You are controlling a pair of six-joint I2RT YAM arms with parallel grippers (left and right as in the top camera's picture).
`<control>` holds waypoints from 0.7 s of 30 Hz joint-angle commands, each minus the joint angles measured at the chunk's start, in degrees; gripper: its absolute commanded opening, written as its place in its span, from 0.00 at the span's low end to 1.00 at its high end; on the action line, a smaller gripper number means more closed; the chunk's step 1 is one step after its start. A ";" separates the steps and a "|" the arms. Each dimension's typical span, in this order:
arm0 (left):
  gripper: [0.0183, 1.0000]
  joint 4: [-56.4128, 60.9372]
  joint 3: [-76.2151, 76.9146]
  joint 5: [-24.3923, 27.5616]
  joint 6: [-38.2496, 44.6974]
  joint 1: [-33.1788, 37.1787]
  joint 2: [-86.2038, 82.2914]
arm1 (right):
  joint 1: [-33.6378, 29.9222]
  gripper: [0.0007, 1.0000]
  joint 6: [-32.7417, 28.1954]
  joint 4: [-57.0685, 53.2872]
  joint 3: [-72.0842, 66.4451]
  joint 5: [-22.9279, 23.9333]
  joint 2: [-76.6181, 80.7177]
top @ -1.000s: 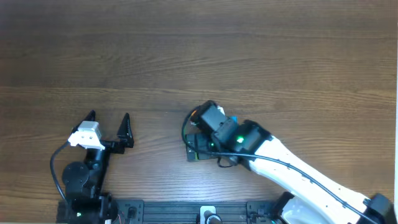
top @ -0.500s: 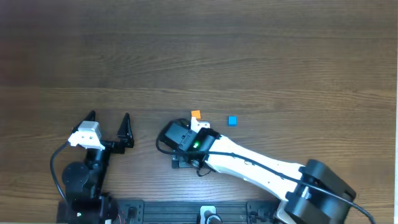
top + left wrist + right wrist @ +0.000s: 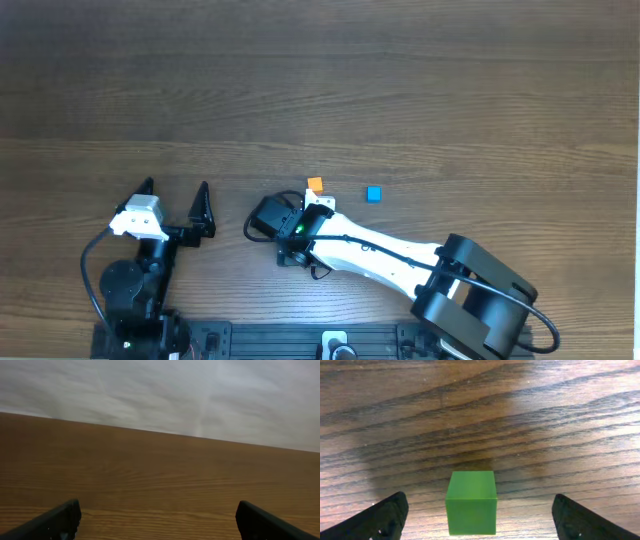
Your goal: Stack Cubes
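Three cubes on the table (image 3: 400, 80): one orange cube (image 3: 315, 184) and one blue cube (image 3: 373, 194) near each other, one green cube (image 3: 471, 502) sitting inside my right end effector (image 3: 479, 510), which is spread wide, not touching it. Left end effector (image 3: 176, 188) gapes too, holding nothing.

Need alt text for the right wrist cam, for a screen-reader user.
A green cube sits on a dark wood-grain table, centred between the two open fingers of the right tool, which touch neither side of it. A shadow darkens the wood around the cube.
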 commanded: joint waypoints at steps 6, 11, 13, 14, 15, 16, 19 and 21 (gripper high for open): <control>1.00 -0.04 -0.28 0.55 0.83 0.28 -0.24 | 0.15 0.79 0.79 -0.04 1.16 1.55 1.16; 1.00 -0.04 -0.28 0.55 0.83 0.28 -0.24 | 0.15 0.74 0.79 0.00 1.16 1.57 1.29; 1.00 -0.04 -0.28 0.55 0.83 0.28 -0.24 | 0.35 0.73 0.79 -0.02 1.16 1.57 1.44; 1.00 -0.02 -0.28 0.55 0.83 0.28 -0.24 | 0.66 0.73 0.81 0.00 1.16 1.57 1.44; 1.00 -0.02 -0.26 0.55 0.83 0.28 -0.24 | 0.83 0.73 0.79 0.11 1.16 1.62 1.44; 1.00 -0.04 -0.28 0.55 0.83 0.28 -0.24 | 0.87 0.72 0.79 0.22 1.16 1.62 1.44; 1.00 -0.04 -0.28 0.55 0.83 0.28 -0.24 | 0.87 0.69 0.79 0.20 1.16 1.57 1.44; 1.00 -0.04 -0.28 0.55 0.83 0.28 -0.24 | 0.98 0.67 0.79 0.22 1.16 1.57 1.46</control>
